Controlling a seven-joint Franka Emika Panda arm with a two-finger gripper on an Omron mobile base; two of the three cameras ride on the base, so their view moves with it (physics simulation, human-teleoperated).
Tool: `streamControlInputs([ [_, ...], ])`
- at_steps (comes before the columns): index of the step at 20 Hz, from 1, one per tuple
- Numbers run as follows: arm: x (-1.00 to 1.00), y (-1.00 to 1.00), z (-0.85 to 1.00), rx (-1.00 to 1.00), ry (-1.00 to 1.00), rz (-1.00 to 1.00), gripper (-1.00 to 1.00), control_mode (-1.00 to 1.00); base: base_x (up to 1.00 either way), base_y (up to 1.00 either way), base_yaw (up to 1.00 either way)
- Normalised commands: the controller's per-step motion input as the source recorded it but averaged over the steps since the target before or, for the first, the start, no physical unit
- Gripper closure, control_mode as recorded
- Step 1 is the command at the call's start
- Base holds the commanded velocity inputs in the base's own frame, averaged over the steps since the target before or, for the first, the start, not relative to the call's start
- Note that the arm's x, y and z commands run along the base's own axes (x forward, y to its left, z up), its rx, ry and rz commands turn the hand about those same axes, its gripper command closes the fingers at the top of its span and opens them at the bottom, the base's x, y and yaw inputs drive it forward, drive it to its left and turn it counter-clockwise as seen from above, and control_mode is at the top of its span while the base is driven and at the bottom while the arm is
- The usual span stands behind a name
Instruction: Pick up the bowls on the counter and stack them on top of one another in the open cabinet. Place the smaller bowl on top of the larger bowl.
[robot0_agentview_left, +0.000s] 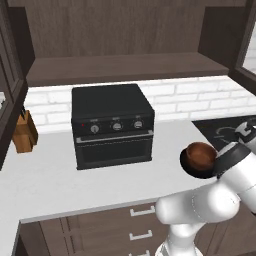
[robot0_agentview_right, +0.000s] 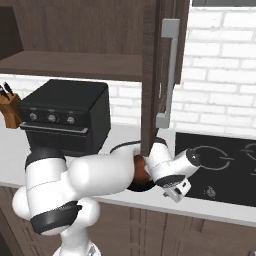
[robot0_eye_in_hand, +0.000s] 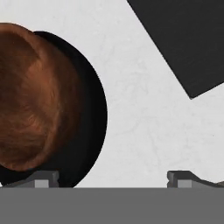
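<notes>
Hand view: smaller bowl (robot0_eye_in_hand: 33, 96) nested in larger bowl (robot0_eye_in_hand: 94, 113).

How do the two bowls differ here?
The smaller bowl is glossy reddish-brown; the larger bowl is black. The brown one is narrower and sits inside the black one, whose rim shows around it. Both are round and rest together on the white counter, beside the open gripper.

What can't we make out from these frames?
- Black bowl: left base view, mostly covered by the reddish-brown bowl and the arm.
- Both bowls: right base view, largely behind the cabinet door and the arm.
- Reddish-brown bowl: hand view, cut off by the left edge.
- Cabinet shelf: top cropped.
</notes>
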Motion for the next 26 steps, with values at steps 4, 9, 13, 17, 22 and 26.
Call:
streamControlInputs([
  [4,-0.08,0.0,-0.04,0.01,0.0,0.0,-1.0,-1.0,0.0,0.0,0.0],
  [9,0.0,0.08,-0.22,0.0,0.02,0.0,-1.0,-1.0,0.0,0.0,0.0],
  [13,0.0,0.14,-0.1,0.0,0.0,0.0,-1.0,-1.0,0.0,0.0,0.0],
  [17,0.0,0.29,-0.01,0.0,0.0,0.0,-1.0,-1.0,0.0,0.0,0.0],
  [22,0.0,0.41,-0.01,0.0,0.01,0.0,-1.0,-1.0,0.0,0.0,0.0],
  [26,0.0,0.35,-0.13,0.0,0.01,0.0,-1.0,-1.0,0.0,0.0,0.0],
])
